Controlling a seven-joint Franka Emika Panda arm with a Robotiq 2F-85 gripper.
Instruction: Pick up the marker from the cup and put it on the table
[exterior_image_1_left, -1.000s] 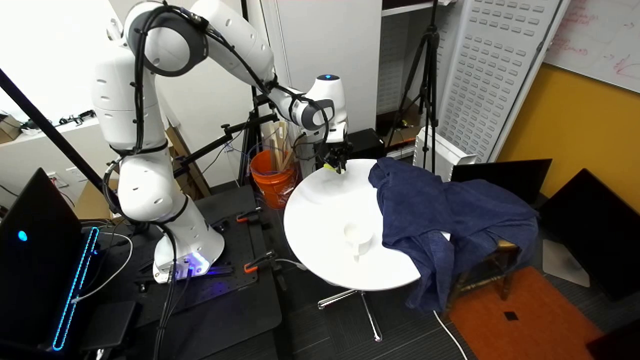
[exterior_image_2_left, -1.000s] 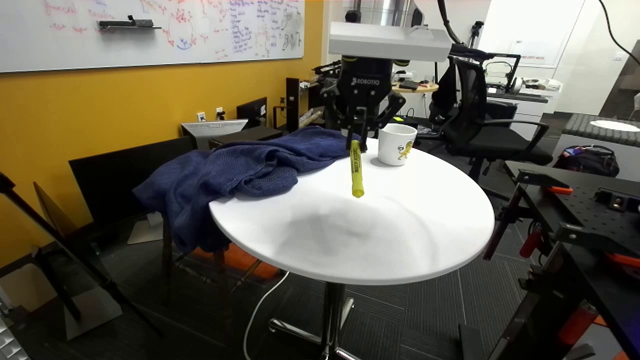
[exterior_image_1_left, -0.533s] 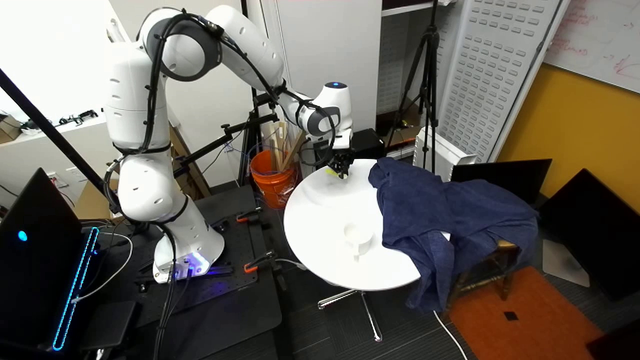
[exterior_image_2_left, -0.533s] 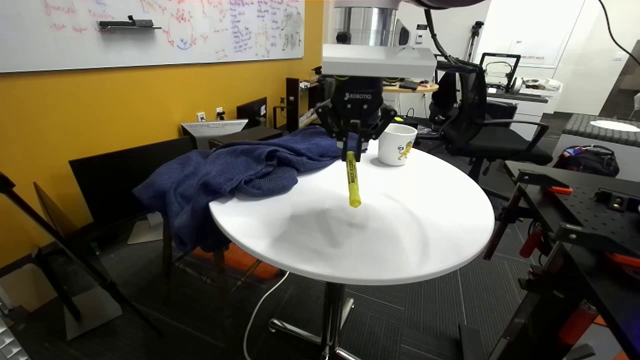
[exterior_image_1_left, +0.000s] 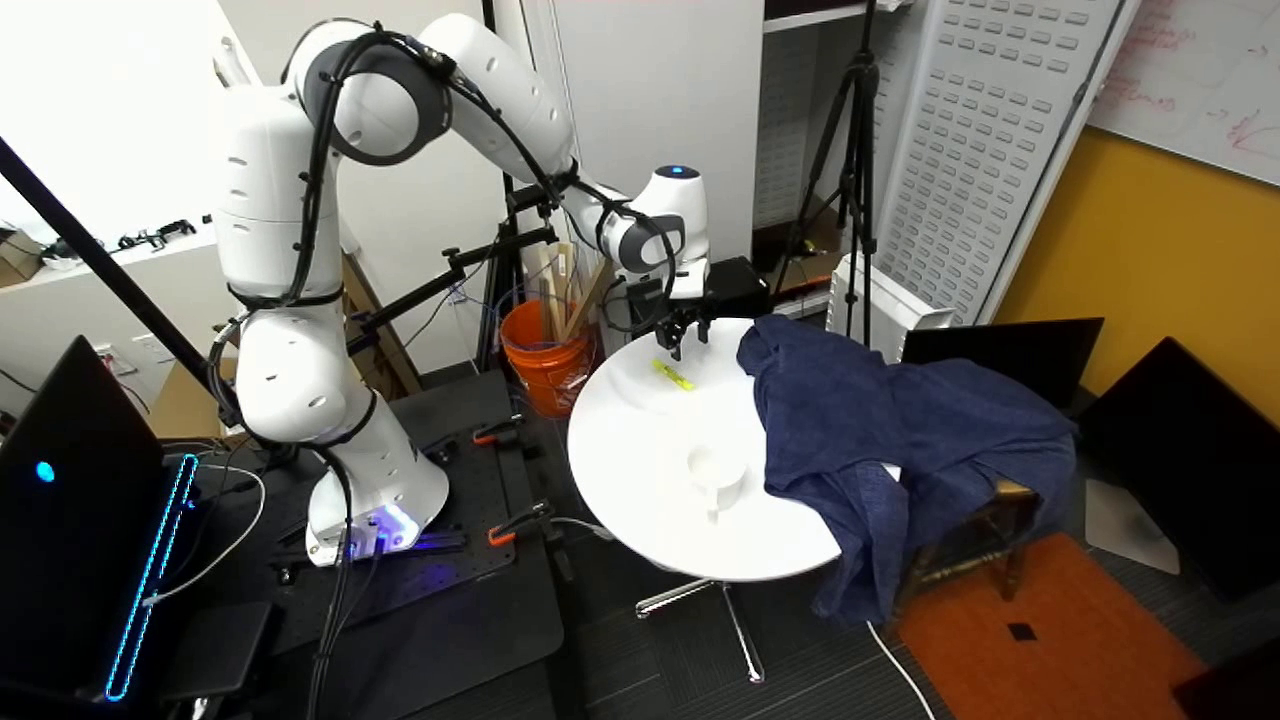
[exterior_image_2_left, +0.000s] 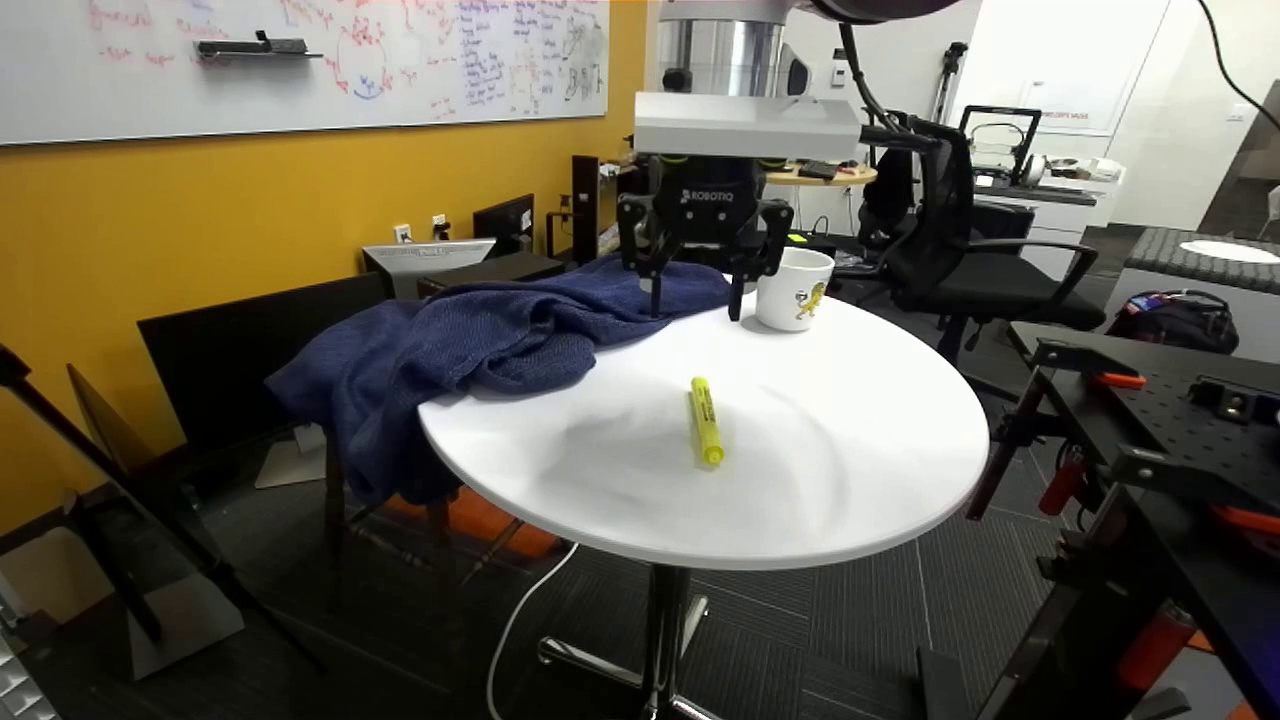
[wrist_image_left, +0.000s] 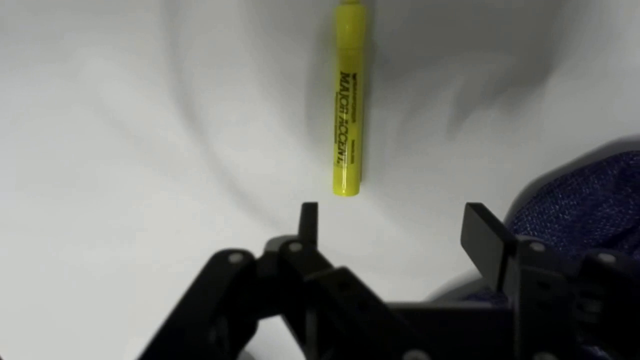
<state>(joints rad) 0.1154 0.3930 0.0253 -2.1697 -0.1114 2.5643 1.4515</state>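
Observation:
The yellow marker (exterior_image_2_left: 706, 422) lies flat on the round white table (exterior_image_2_left: 850, 490), apart from the gripper. In the wrist view the marker (wrist_image_left: 348, 110) runs lengthwise, one end close in front of the fingertips, its far end reaching the top edge. My gripper (exterior_image_2_left: 696, 308) hangs above the tabletop, its fingers spread with nothing between them. The same wide gap shows in the wrist view, where the gripper (wrist_image_left: 391, 211) fills the lower part. The white cup (exterior_image_2_left: 793, 290) stands upright on the table, well away from the marker; an exterior view shows the cup (exterior_image_1_left: 715, 475) from above.
A dark blue cloth (exterior_image_1_left: 840, 420) covers one side of the tabletop and drapes over a chair. In the wrist view the cloth (wrist_image_left: 585, 205) lies near one finger. An orange bucket (exterior_image_1_left: 548, 365) with wood pieces stands on the floor beside the table.
The gripper came down with the marker held between its fingers, then the fingers spread. The marker has left them and dropped onto the tabletop. Cup and cloth have not moved.

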